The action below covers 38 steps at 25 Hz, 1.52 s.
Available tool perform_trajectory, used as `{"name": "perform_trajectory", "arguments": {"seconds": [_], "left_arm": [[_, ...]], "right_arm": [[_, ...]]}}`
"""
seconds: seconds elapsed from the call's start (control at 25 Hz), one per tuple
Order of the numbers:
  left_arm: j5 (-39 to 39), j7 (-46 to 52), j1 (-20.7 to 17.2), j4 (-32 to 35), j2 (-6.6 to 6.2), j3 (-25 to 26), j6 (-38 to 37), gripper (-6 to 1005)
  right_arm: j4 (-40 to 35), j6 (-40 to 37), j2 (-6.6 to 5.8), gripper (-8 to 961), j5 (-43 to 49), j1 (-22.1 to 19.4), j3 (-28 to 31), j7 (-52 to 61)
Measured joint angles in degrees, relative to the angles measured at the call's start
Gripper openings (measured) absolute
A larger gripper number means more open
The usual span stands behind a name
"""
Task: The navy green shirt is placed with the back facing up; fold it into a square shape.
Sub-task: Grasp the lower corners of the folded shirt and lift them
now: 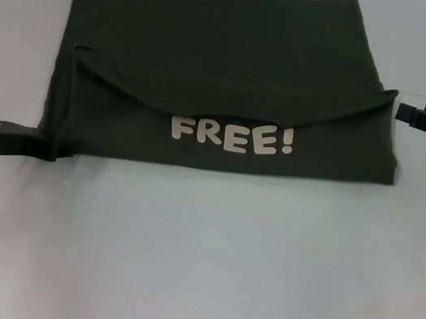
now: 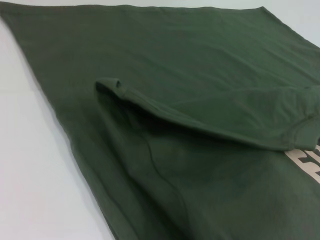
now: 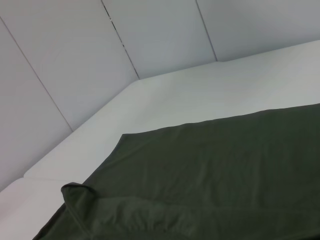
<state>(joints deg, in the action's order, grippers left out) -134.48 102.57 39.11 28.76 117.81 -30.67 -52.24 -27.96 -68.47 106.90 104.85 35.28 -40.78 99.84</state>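
Observation:
The navy green shirt lies on the table as a wide folded rectangle. Its far part is folded toward me into a curved flap, just above white letters reading "FREE!". My left gripper sits low at the shirt's near left corner, touching the cloth edge. My right gripper hovers just off the right edge, beside the flap's raised corner. The left wrist view is filled by the shirt and its folded flap edge. In the right wrist view the shirt shows a curled corner.
The white table stretches toward me in front of the shirt. Pale wall panels border the table on its far side in the right wrist view.

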Motion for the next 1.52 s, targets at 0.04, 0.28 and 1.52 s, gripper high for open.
{"name": "perform_trajectory", "arguments": {"seconds": [0.04,0.28,1.52], "left_arm": [[0.0,0.0,0.02,0.0,0.01,-0.01,0.15,448],[0.01,0.0,0.15,-0.02,0.04,0.15,0.62,385],[-2.07,3.54,1.04,-0.19,-0.5,-0.27,1.36,37]], "right_arm": [[0.01,0.0,0.06,766,0.0,-0.01,0.0,0.0],[0.0,0.08,0.23,765,0.0,-0.04,0.0,0.0],[-0.08,0.1,0.32,766,0.07,0.23,0.0,0.07]]}}
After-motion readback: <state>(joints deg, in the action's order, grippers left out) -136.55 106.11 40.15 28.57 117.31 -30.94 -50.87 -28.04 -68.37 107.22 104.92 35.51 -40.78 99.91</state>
